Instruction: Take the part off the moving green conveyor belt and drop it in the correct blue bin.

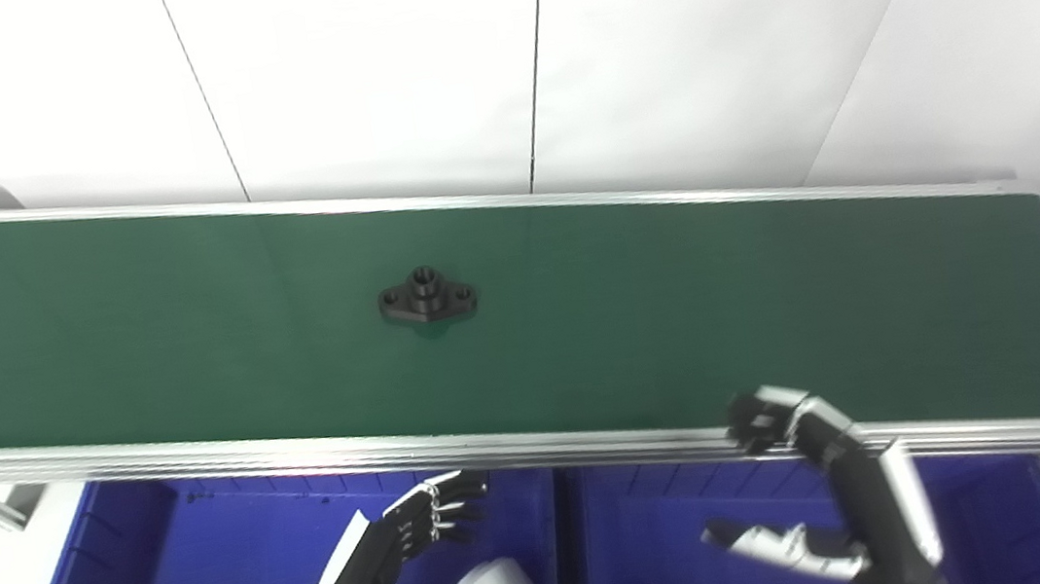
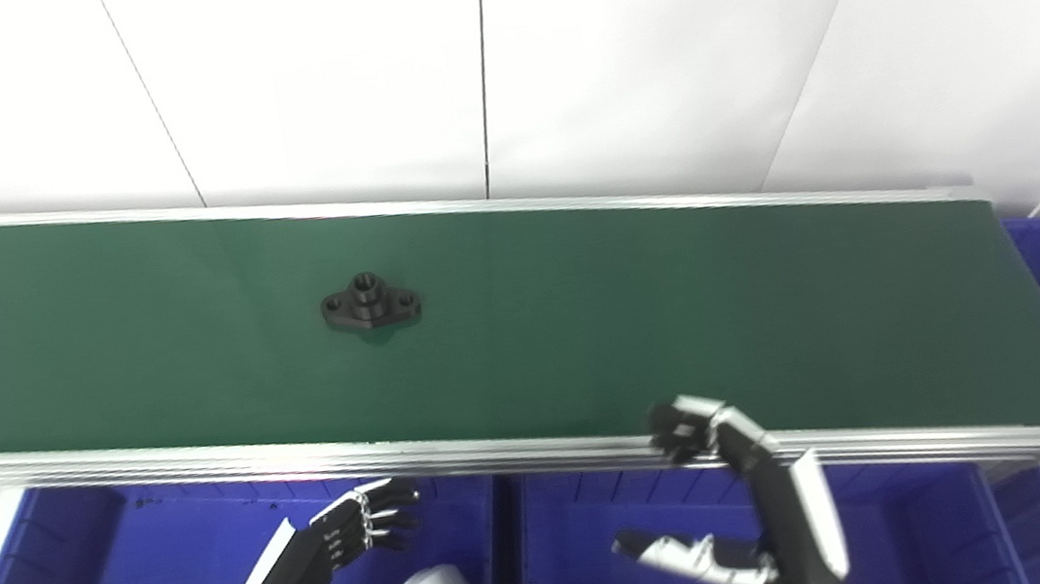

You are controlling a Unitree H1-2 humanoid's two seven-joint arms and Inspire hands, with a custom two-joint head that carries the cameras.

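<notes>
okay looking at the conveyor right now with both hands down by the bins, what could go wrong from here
The black part lies mid-belt while both the left hand and the right hand are at the near rail, holding nothing; on a moving belt it may pass before either reaches it. The right hand's fingers sit at the rail's edge and could catch when lifting. The part's low flat base may slip from the fingers.

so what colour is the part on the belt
Black part, clearest in the left eye view against the green belt.
</notes>
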